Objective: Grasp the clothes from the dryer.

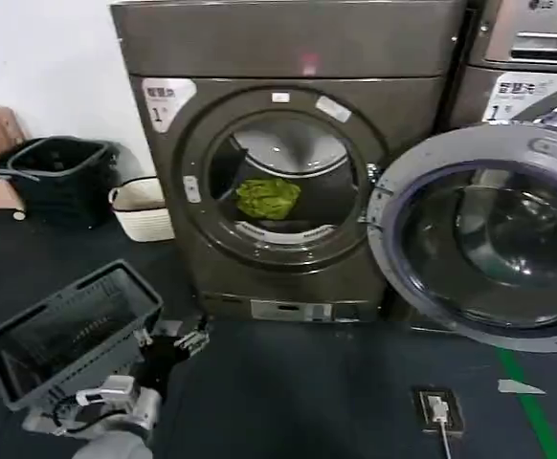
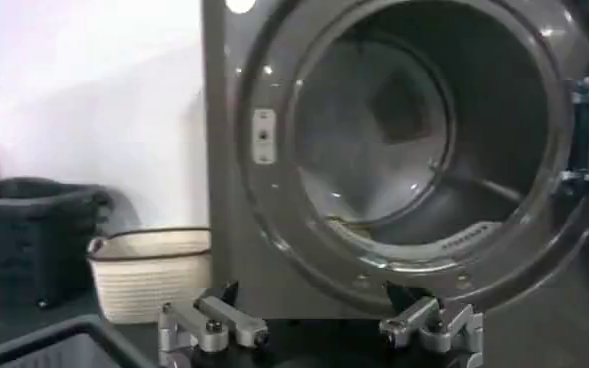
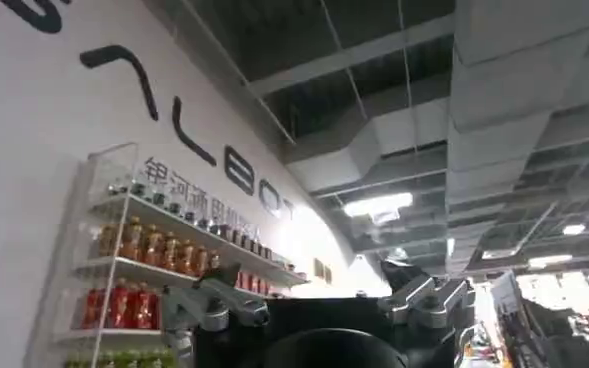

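The clothes lie in the dryer, its door open rightward, 2 baskets apparently left.

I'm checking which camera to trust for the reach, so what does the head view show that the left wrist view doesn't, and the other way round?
Head view: the lime-green cloth lying in the drum, the open round door swung to the right, the grey basket at lower left near the left gripper.

Left wrist view: the left gripper close up, jaws open, pointed at the drum opening.

Both: the dryer with its round port, the white woven basket and the dark bin by the wall.
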`<state>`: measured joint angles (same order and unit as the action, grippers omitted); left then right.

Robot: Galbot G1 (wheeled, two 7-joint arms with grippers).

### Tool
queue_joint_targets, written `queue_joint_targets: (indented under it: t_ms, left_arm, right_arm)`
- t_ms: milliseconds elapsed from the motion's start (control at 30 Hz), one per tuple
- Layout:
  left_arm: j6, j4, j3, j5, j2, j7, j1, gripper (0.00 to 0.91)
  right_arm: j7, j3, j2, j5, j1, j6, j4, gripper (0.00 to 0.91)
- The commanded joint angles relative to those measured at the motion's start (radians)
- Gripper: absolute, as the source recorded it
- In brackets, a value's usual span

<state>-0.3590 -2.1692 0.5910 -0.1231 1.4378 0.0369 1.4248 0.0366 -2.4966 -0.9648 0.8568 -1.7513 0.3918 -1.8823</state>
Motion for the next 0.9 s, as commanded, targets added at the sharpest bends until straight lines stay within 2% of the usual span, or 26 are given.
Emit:
queue_joint_targets:
  t_ms: [33,167,267,333,533,567,900]
  left_arm:
    - [-0.002,0.002,-0.002,-0.002,0.0,0.002,-0.002,0.907]
    - [0.01,-0.001,-0.002,0.009,0.001,0.007,0.0,0.907]
    - [0.062,-0.005,-0.006,0.021,0.001,0.014,0.003,0.907]
    - [0.069,-0.009,-0.008,0.034,0.001,0.019,0.003,0.907]
    - [0.079,0.0,-0.01,0.043,-0.003,0.026,0.002,0.907]
    - [0.11,0.001,-0.011,0.046,-0.004,0.033,0.001,0.907]
    - [0.115,0.005,-0.013,0.054,-0.012,0.036,0.0,0.907]
  right_arm:
    - [-0.003,0.003,-0.001,0.001,0.003,-0.001,-0.002,0.907]
    - [-0.002,0.005,-0.003,0.0,0.003,-0.002,-0.002,0.907]
    - [-0.004,0.007,-0.005,0.0,0.002,-0.016,-0.002,0.907]
    - [-0.012,0.008,-0.006,-0.003,0.001,-0.043,0.001,0.907]
    - [-0.018,0.006,-0.005,0.004,0.001,-0.062,0.003,0.907]
    - [-0.016,0.007,-0.006,0.006,0.001,-0.066,0.001,0.907]
    - [-0.027,0.015,-0.008,0.006,-0.003,-0.111,-0.001,0.907]
